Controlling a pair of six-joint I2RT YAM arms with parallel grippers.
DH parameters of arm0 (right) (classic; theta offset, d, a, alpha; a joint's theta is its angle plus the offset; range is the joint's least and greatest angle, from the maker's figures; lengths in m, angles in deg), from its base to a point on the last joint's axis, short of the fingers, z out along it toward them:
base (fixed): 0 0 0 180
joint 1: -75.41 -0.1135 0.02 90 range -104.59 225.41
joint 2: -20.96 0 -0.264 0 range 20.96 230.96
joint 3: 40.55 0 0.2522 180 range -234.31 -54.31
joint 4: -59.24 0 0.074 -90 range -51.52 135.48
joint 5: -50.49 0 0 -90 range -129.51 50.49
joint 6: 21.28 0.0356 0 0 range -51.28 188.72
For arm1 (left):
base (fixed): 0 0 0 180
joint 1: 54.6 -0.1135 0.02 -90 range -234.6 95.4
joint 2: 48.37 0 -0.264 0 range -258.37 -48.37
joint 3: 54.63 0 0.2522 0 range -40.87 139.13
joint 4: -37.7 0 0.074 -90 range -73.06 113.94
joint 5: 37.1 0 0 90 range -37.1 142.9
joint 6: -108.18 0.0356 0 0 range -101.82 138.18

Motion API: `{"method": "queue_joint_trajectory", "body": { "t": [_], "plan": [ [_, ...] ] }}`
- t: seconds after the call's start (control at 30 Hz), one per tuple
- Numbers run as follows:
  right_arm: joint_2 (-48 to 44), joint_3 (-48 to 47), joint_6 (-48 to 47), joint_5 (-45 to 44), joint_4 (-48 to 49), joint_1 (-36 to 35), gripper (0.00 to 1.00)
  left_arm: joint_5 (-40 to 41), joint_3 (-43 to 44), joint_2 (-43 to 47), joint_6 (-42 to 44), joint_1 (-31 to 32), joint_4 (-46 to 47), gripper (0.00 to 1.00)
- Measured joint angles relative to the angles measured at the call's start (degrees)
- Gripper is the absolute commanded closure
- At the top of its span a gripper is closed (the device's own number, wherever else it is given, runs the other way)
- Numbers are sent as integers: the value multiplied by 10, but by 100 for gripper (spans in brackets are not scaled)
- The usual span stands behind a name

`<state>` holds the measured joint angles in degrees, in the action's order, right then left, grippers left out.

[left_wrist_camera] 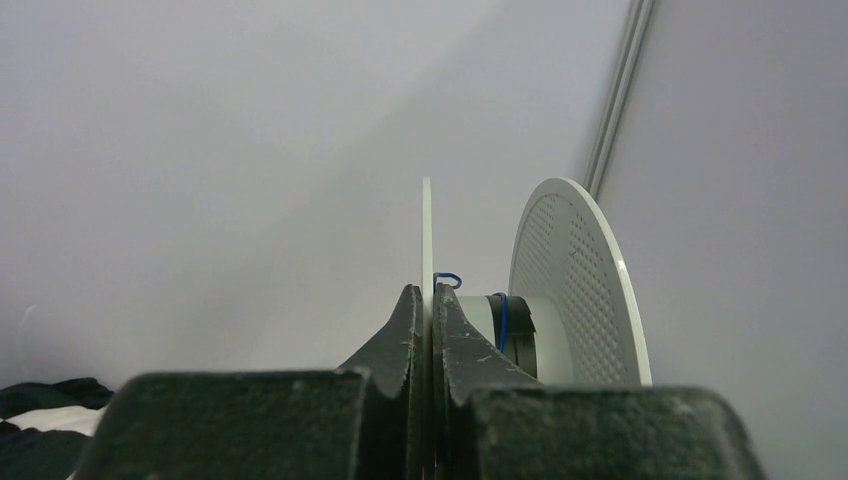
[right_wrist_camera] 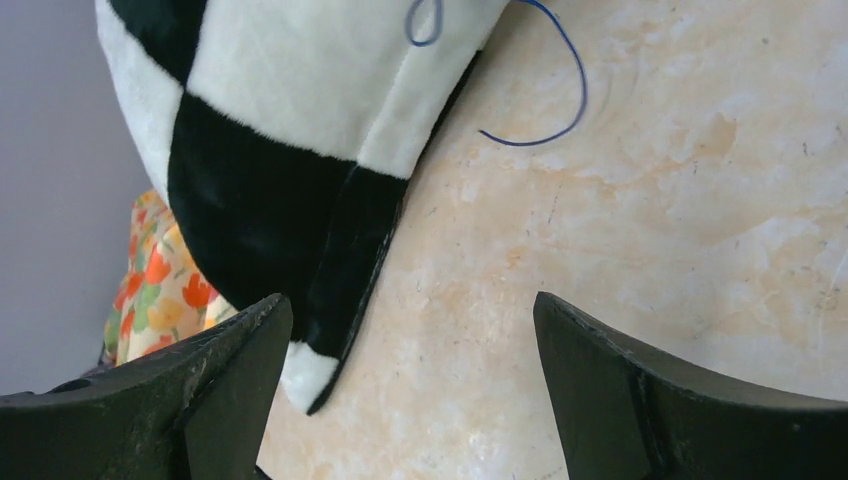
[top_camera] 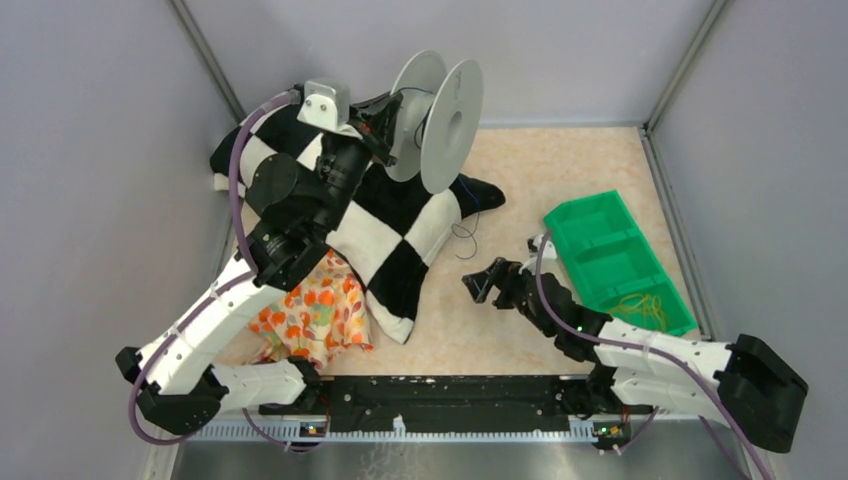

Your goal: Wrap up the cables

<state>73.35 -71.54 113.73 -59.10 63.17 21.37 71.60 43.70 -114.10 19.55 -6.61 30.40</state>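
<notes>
While slack, cable (right_wrist_camera: 583,98) beside cushion (right_wrist_camera: 300,80).

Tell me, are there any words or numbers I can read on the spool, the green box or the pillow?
None: no view shows any word, number or brand that can be read.
White spool: holes and small marks too blurry to read.
Green box: blank.
Checkered pillow: only black and white squares.
Flowered cloth: only flowers.

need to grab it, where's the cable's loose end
Top view, centre: cable on the table by the checkered cushion's right edge, ahead of the right pincer.
</notes>
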Motion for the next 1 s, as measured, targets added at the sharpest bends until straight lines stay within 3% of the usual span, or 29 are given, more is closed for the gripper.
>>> {"method": "queue_joint_trajectory", "body": {
  "t": [0.3, 0.6, 1.0],
  "plan": [
    [99, 2, 102, -6, 93, 36, 10, -17, 26, 3, 2, 0, -15, 100],
    [251, 7, 97, 33, 235, 77, 10, -33, 53, 18, -1, 0, -14, 100],
    [394, -77, 75, 96, 349, 108, 14, -40, 59, 30, -2, 0, -19, 100]
  ]
}}
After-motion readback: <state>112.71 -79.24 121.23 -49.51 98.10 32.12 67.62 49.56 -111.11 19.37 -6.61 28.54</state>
